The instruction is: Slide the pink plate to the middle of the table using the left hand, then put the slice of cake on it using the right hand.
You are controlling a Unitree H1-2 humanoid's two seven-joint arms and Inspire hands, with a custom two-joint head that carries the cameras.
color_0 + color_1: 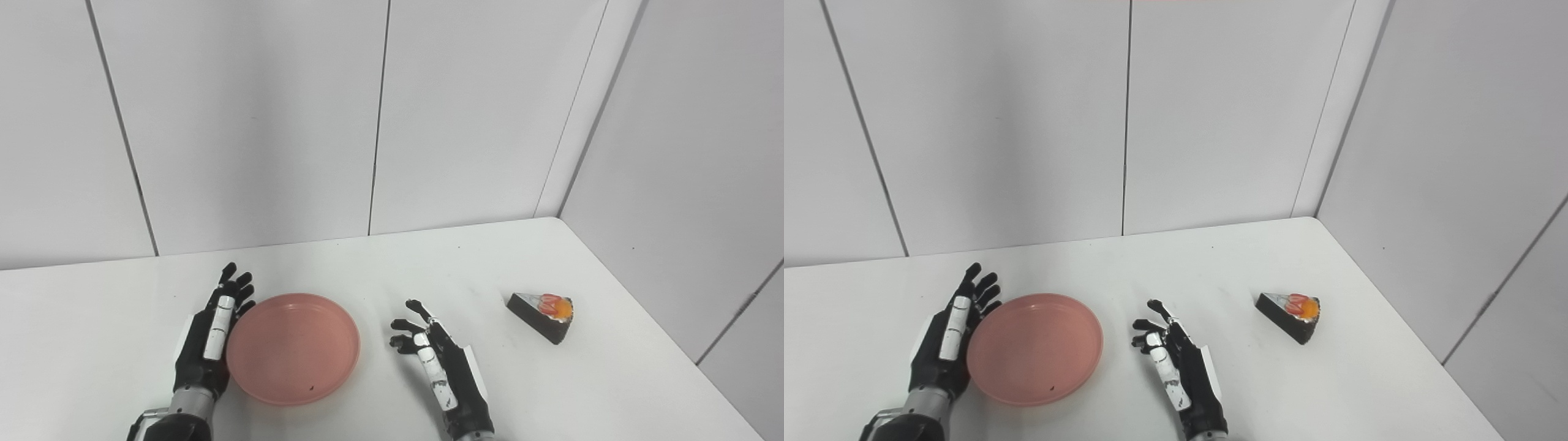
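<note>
The pink plate [293,348] lies empty on the white table [380,269], left of its middle. My left hand [211,334] is open, fingers straight, its edge against the plate's left rim. My right hand [438,361] is open and empty, fingers loosely curled, moving to the right of the plate and apart from it. The slice of cake [542,315], a dark wedge with white top and red and orange fruit, sits on the table to the right of my right hand, well apart from it. The same scene shows in the right eye view, with the plate [1035,349] and the cake [1291,315].
White wall panels stand behind the table and along its right side, meeting at the far right corner [554,217]. The table's right edge [661,334] runs diagonally close beyond the cake.
</note>
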